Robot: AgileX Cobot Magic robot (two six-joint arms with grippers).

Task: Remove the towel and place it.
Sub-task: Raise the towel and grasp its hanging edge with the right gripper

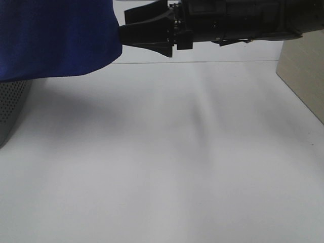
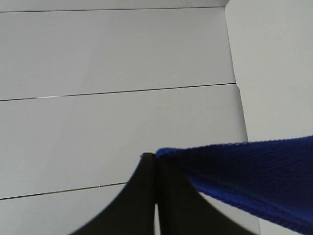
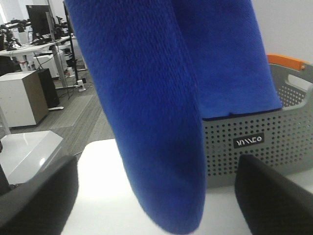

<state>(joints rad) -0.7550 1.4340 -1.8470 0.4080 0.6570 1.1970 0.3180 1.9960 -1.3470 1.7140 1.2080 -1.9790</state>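
The royal-blue towel (image 1: 55, 35) hangs in the air at the top left of the high view, above the white table. My left gripper (image 2: 155, 160) is shut, with the towel's stitched edge (image 2: 264, 186) pinched at its tips; it does not show in the high view. My right gripper (image 1: 120, 34) reaches in from the right at the towel's right edge. In the right wrist view it (image 3: 156, 196) is open, its fingers (image 3: 39, 196) wide apart, and a hanging fold of towel (image 3: 146, 98) is between them. The white tag is not visible.
A grey perforated basket (image 1: 10, 106) with an orange rim (image 3: 288, 61) stands at the left under the towel. A beige box (image 1: 304, 76) stands at the right edge. The white table (image 1: 167, 167) spreads across the middle and front.
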